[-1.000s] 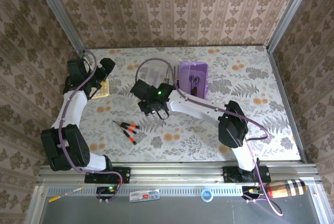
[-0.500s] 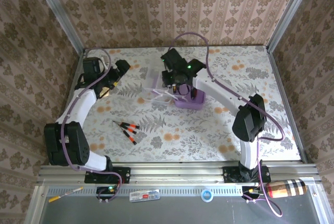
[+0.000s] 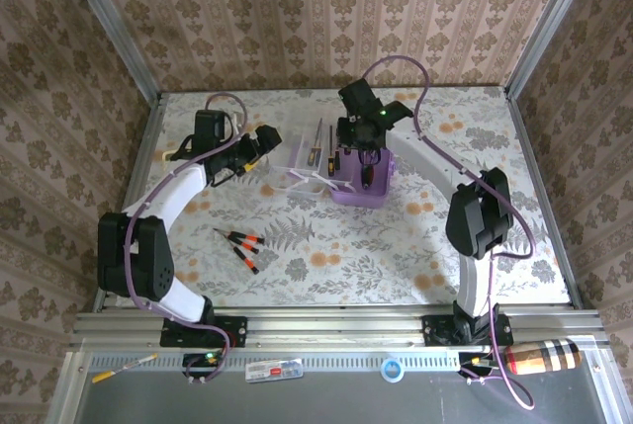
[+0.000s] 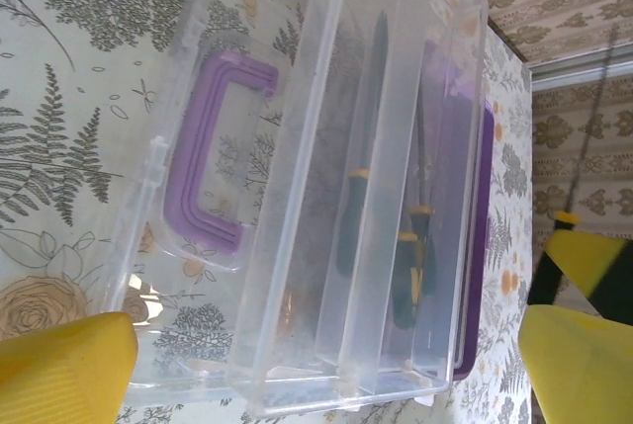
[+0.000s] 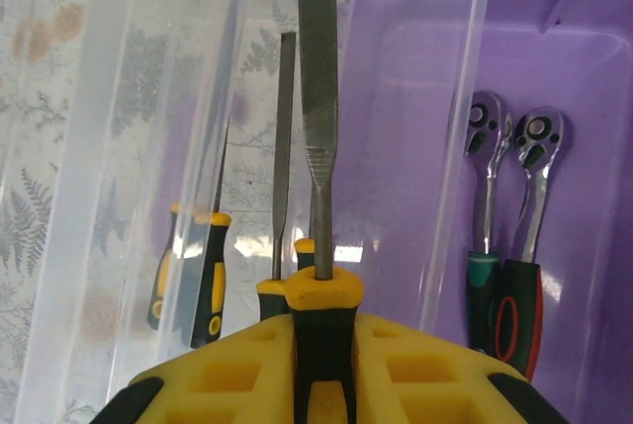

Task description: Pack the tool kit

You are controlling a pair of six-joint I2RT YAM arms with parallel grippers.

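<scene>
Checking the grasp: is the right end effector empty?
No, the right end effector is shut on the black-and-yellow handle of a file.

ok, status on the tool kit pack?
Left hand open, by the clear lid. Right hand shut on a file, over clear tray and purple box. Small screwdrivers loose on table. Nothing blocking.

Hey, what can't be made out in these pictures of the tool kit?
- Right wrist view: file, tip cut off by the top edge; handle end hidden in the right gripper.
- Right wrist view: ratchets, handle ends hidden behind the gripper.
- Left wrist view: tools in the tray, blurred by its clear walls.
- Top view: box, contents too small and partly under the right gripper.
</scene>
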